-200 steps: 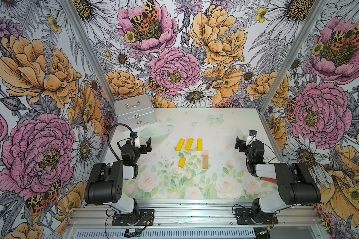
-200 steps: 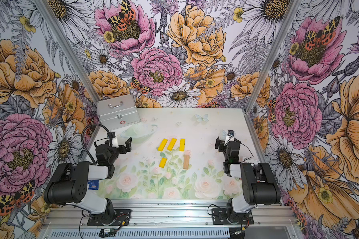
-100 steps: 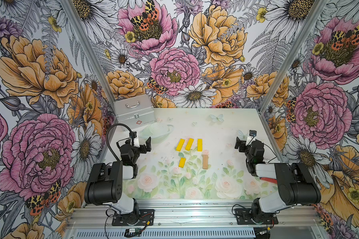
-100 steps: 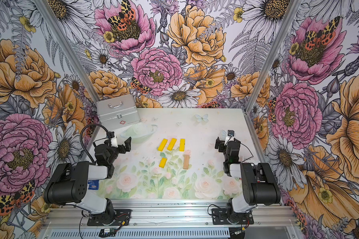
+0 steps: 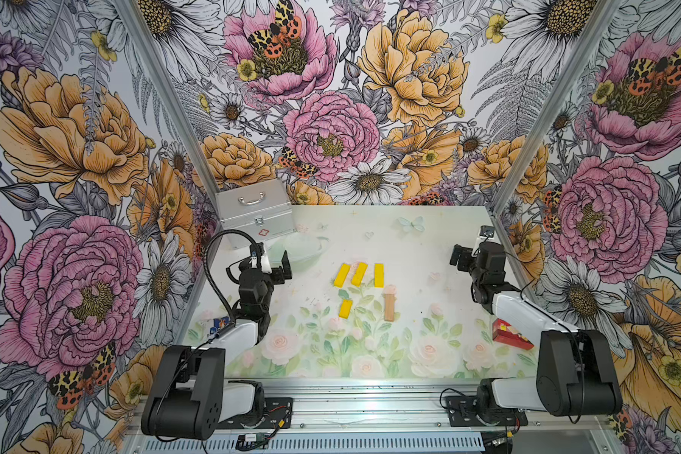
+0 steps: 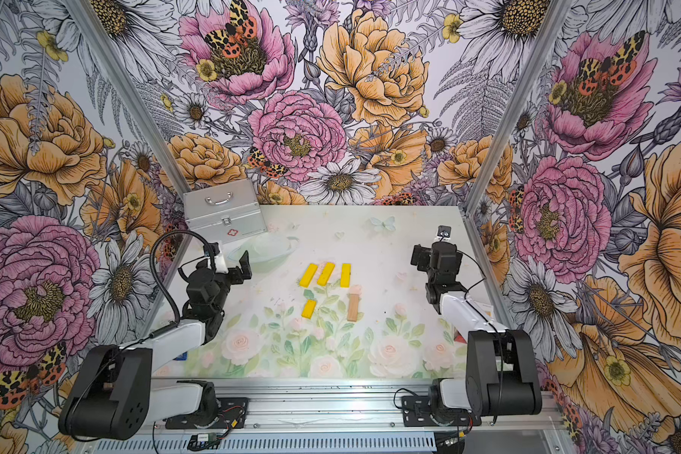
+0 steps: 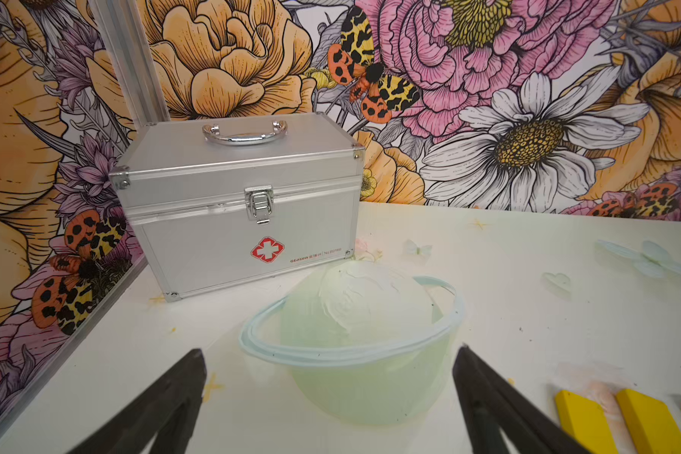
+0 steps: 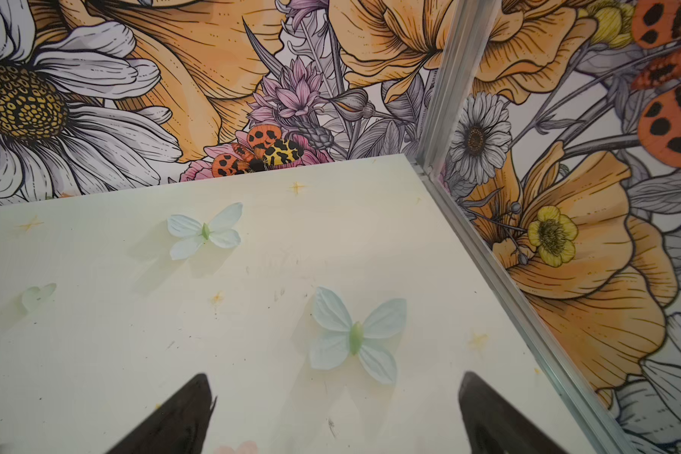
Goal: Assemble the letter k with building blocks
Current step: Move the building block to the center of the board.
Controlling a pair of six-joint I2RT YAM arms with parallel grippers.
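Note:
Three long yellow building blocks lie side by side at mid-table. A shorter yellow block and a tan block lie apart just in front of them. The blocks are loose and no letter k shows. My left gripper hovers open and empty left of the blocks, facing a pale green shape printed on the table; the yellow blocks sit beside one finger. My right gripper stands open and empty over bare table at the right edge.
A silver first-aid case stands in the back left corner. A pale green ringed shape is printed on the table just in front of it. A red box lies under the right arm. Metal frame posts and walls bound the table.

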